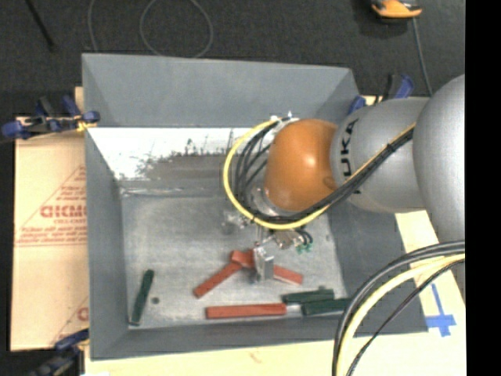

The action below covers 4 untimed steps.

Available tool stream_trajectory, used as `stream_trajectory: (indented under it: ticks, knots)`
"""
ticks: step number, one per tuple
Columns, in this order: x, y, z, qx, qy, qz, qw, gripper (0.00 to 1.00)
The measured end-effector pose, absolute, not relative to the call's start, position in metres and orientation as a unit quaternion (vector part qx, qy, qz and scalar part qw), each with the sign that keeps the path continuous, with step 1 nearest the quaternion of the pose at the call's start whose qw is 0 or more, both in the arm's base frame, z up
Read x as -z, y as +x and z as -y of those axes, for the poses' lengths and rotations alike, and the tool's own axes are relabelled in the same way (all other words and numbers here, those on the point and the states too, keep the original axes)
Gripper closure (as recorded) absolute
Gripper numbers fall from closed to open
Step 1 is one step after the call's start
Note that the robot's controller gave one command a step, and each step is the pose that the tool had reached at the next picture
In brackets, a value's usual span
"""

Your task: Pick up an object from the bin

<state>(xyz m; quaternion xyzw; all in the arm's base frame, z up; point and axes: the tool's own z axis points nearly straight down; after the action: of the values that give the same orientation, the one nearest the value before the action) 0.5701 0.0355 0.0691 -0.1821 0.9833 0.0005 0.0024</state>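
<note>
Gripper (262,266) sits low in the bin (172,233), directly over the crossed red sticks (215,280); apart or clamped cannot be determined. No object appears lifted: grasp and lift remain.

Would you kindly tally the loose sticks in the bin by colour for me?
Red sticks: 3
Dark green sticks: 3
Total: 6
</note>
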Motion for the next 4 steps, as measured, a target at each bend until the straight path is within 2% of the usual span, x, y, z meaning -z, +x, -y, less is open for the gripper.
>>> stream_trajectory:
  ticks: [1, 2, 3, 4]
  knots:
    - [-0.071, 0.554, -0.059, -0.001, -0.169, -0.986, 0.001, 0.0]
    - [-0.071, 0.555, -0.058, -0.001, -0.167, -0.986, 0.002, 1.0]
    - [-0.085, 0.557, -0.058, -0.001, -0.165, -0.986, 0.003, 1.0]
    - [-0.141, 0.559, -0.056, 0.001, -0.163, -0.987, 0.005, 1.0]
